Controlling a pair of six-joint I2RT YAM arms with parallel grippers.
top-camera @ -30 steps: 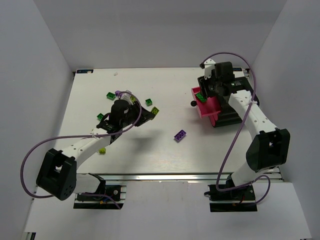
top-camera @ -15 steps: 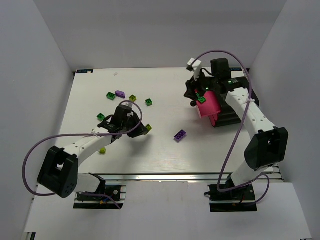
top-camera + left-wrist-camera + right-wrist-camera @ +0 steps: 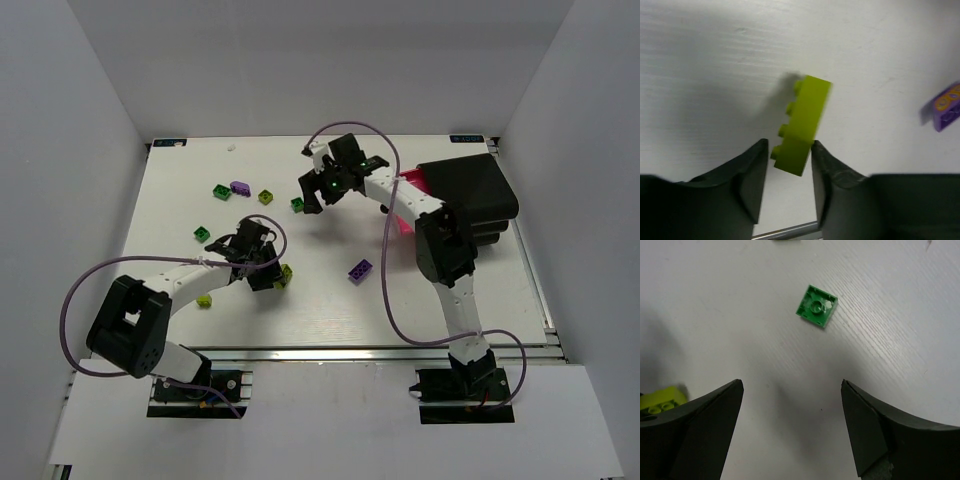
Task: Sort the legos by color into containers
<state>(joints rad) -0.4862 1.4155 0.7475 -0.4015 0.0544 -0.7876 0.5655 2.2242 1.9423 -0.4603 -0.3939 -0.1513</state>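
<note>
Left jaws opening around one end of an oblong lime-green brick (image 3: 802,122), at the last stud only, the rest sticking out past the tips, tilted. Low over the desk (image 3: 715,60); lifted or touching, cannot tell. Right jaws wide open, empty, above a dark green square brick (image 3: 816,306) lying underside up, ahead of the tips, not between them. Purple brick (image 3: 361,270) loose mid-desk. Pink drawer (image 3: 408,181) and black cabinet (image 3: 468,188) well apart to the right. Risks, as judged: shallow end grip, so likely pivot or drop as the jaws open; right arm (image 3: 395,200) stretched across the route, so possible clash.
</note>
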